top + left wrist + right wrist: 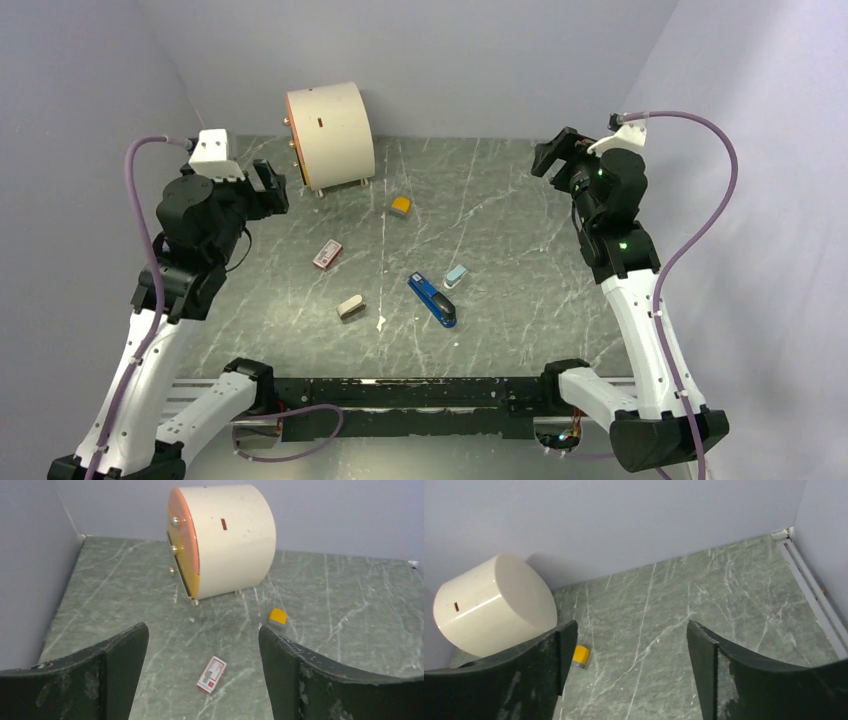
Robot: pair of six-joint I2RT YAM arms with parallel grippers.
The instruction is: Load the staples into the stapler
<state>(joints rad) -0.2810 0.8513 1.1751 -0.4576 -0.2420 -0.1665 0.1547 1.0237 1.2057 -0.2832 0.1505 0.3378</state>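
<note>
The blue stapler with a black end lies closed on the marble table, near the middle front, in the top view only. I cannot make out the silvery staples strip; a tiny pale fleck lies left of the stapler, too small to tell. My left gripper is open and empty, raised at the far left; its wrist view looks down on a red-and-white box. My right gripper is open and empty, raised at the far right, and it also shows in its own wrist view.
A cream cylinder with an orange face stands at the back. An orange-topped block, the red-and-white box, a beige block and a pale-blue block lie on the table. Walls close three sides.
</note>
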